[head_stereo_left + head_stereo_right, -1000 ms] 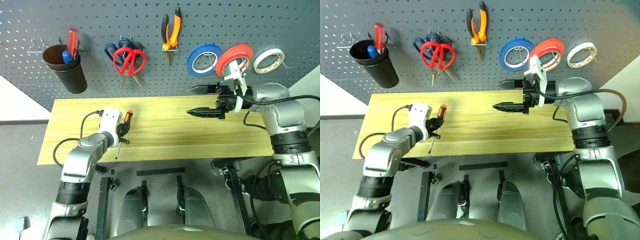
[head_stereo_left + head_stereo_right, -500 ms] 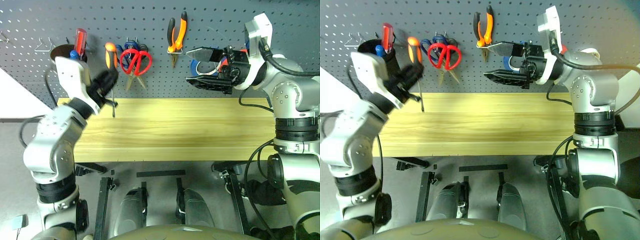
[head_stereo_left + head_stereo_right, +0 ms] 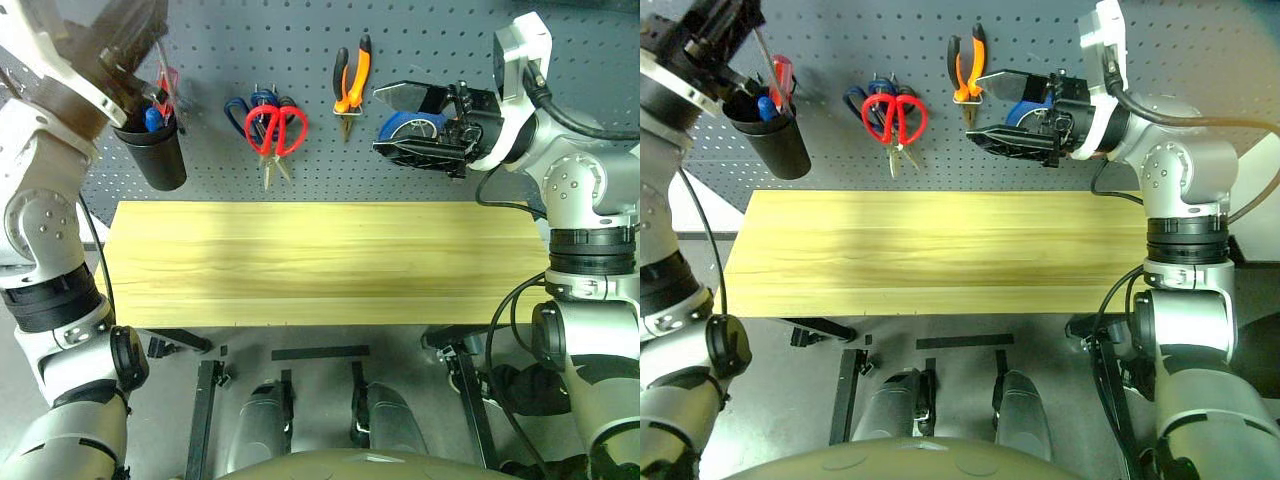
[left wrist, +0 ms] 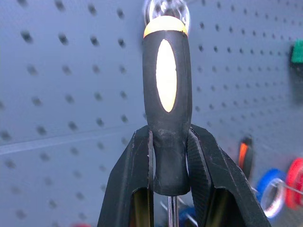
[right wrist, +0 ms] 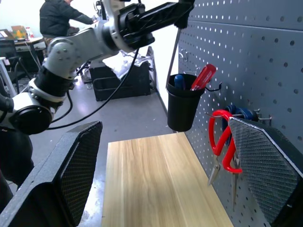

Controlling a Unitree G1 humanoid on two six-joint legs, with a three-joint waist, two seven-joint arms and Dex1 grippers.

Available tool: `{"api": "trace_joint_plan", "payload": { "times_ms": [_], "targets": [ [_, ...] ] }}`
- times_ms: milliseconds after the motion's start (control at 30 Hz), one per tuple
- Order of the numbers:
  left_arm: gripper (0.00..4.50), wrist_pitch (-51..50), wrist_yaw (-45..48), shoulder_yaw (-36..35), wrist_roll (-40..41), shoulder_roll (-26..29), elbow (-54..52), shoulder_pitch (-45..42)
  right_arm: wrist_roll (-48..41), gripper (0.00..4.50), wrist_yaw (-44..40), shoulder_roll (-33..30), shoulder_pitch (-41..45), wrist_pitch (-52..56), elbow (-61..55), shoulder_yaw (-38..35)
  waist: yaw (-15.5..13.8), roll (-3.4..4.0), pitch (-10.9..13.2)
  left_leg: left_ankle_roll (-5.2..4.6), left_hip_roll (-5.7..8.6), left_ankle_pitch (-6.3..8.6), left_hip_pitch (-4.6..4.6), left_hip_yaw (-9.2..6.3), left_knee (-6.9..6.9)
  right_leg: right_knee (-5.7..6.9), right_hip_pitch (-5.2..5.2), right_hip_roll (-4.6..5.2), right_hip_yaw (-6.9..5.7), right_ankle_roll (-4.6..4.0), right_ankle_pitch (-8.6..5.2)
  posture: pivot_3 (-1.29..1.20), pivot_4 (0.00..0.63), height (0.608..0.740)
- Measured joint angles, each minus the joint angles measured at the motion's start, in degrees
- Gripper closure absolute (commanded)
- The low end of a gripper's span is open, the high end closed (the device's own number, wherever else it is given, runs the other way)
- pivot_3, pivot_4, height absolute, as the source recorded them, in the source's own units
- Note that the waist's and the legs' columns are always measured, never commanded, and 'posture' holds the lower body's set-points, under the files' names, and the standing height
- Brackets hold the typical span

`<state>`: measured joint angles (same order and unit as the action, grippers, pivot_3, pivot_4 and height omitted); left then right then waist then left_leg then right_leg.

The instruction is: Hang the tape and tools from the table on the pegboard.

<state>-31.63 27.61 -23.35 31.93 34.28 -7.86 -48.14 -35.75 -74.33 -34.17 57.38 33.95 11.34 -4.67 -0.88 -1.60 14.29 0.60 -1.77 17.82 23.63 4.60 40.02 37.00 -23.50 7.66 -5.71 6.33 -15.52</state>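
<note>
My left gripper is shut on the black end of the slim screwdriver's orange-and-black handle. It is raised at the pegboard's upper left, and the shaft slants down toward the black cup. The red-handled scissors and the pliers hang on hooks. The red tape hangs beside a blue roll. My right gripper is open and empty in front of the blue roll, pointing left. The table lies below.
The cup holds a red-handled screwdriver and a blue-handled tool. Blue scissors hang behind the red ones. A person stands far off beyond the table's left end, by black boxes on the floor.
My left arm lifted the screwdriver from the table up past the scissors to the board's top left, above the cup. My right gripper rose in front of the tape rolls, still open.
</note>
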Motion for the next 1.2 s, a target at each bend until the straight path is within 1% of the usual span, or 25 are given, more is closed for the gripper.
{"api": "trace_joint_plan", "payload": {
  "times_ms": [133, 333, 467, 700, 900, 1100, 1200],
  "targets": [
    [3.88, 3.9, 1.1, 0.2, -1.6, 1.1, 4.3, 0.1, 0.0, 0.00, 0.0, -0.4, 0.2, 0.2, 0.1, 0.0, 0.0, -0.04, -0.4, 0.00, -0.01, 0.00, 0.00, 0.01, 0.00, 0.01, -0.01, -0.01, 0.00, 0.00, 0.00, 0.07, 0.085, 0.732],
    [3.88, 8.5, 2.6, 1.0, -3.3, 2.1, 7.4, 0.1, 0.0, 0.00, 1.1, -0.4, 0.3, 0.4, 0.3, -0.1, 0.0, -0.05, -0.9, 0.00, 0.00, 0.00, 0.00, 0.02, 0.01, 0.02, -0.01, -0.01, 0.00, 0.00, 0.00, 0.08, 0.084, 0.732],
    [3.88, 12.4, 3.4, 1.2, -5.3, 3.5, 12.3, -0.2, 0.0, 0.00, 1.5, -0.4, 0.3, 0.4, 0.3, -0.1, 0.1, -0.05, -1.4, 0.00, 0.00, 0.00, 0.00, 0.03, 0.02, 0.04, -0.01, -0.01, 0.00, 0.00, 0.00, 0.07, 0.084, 0.732],
    [3.88, 18.6, 3.5, 2.0, -8.6, 4.2, 18.6, -0.7, 0.1, 0.00, 2.0, -0.4, 0.3, 0.6, 0.2, 0.0, 0.1, -0.08, -1.5, 0.00, 0.00, 0.00, -0.01, 0.03, 0.05, 0.08, -0.01, -0.01, 0.00, 0.00, 0.00, 0.07, 0.089, 0.732],
    [3.88, 25.7, 3.4, 3.9, -13.7, 4.5, 26.1, -0.6, 0.2, 0.00, 2.1, -0.6, -0.3, 0.7, -0.1, 0.0, 0.1, -0.08, -1.6, 0.00, 0.00, 0.00, -0.01, 0.04, 0.05, 0.09, -0.02, -0.01, 0.00, 0.00, 0.00, 0.05, 0.090, 0.732],
    [3.88, 30.0, 2.8, 4.5, -15.7, 3.7, 30.9, 0.6, 0.6, 0.00, 2.5, -1.1, -0.4, 0.7, -0.5, 0.0, 0.2, -0.08, -1.7, 0.00, 0.00, 0.00, -0.01, 0.04, 0.07, 0.11, -0.03, -0.01, 0.00, 0.00, 0.00, 0.05, 0.093, 0.732],
    [2.82, 32.1, 2.1, 4.5, -16.2, 3.0, 32.7, 0.6, 0.7, 0.00, 2.6, -1.3, -1.0, 0.7, -1.3, 0.0, 0.2, -0.09, -1.8, 0.00, 0.01, 0.00, -0.01, 0.04, 0.07, 0.11, -0.03, 0.00, 0.00, 0.00, 0.00, 0.05, 0.093, 0.732]
  ]
}}
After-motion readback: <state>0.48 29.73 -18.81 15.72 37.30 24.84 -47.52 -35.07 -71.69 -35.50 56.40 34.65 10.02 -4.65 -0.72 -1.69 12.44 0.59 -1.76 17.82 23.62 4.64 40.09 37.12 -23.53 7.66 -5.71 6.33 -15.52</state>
